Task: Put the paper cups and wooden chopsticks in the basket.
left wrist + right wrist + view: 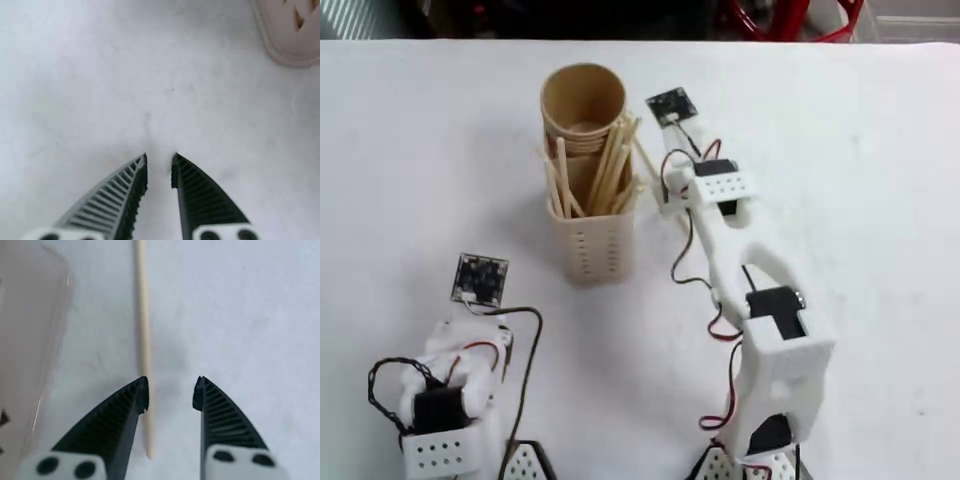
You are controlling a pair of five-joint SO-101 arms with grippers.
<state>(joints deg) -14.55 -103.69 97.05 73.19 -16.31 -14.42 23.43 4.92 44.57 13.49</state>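
Note:
The beige perforated basket (590, 245) stands mid-table and holds stacked paper cups (582, 105) and several wooden chopsticks (610, 170). One loose chopstick (142, 315) lies on the table just right of the basket, also seen from above (645, 160). My right gripper (171, 390) hangs open low over it. The stick runs along the inner edge of one fingertip (137, 392), and nothing is clamped. The basket wall (30, 340) is close beside that finger. My left gripper (159, 159) rests folded at the front left, with a narrow gap between its fingers and nothing in it.
The left arm (450, 400) sits folded at the table's front left. The right arm (760, 310) stretches from the front toward the basket's right side. A corner of the basket's base (292, 30) lies ahead of the left gripper. White table surrounds the basket.

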